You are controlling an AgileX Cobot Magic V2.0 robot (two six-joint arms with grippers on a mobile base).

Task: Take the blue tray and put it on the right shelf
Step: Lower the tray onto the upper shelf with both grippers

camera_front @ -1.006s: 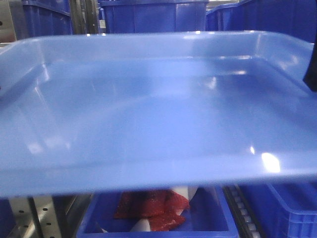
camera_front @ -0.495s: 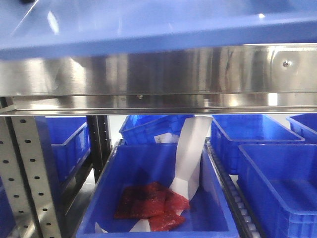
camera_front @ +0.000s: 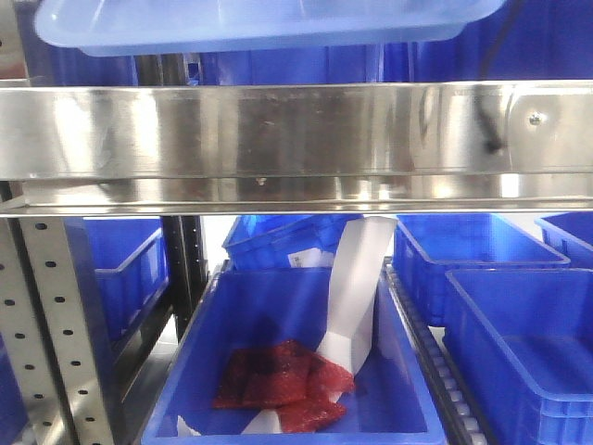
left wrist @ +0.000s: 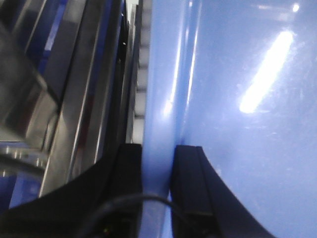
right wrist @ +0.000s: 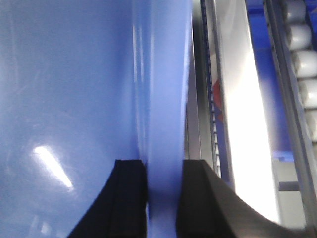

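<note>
Midway: blue tray (camera_front: 259,23) aloft, not yet shelved.
Its rim is clamped by left hand (left wrist: 157,163) and right hand (right wrist: 163,171); front shelf (camera_front: 296,130) beam lies below them.

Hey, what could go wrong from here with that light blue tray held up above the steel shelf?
The glossy light-blue plastic tray is held only by jaws pinching its thin rim at each side, so it may slip or sag. It looks clear of the shiny steel shelf's front beam; lowered early, it might catch there. Dark blue bins behind may block it.
</note>
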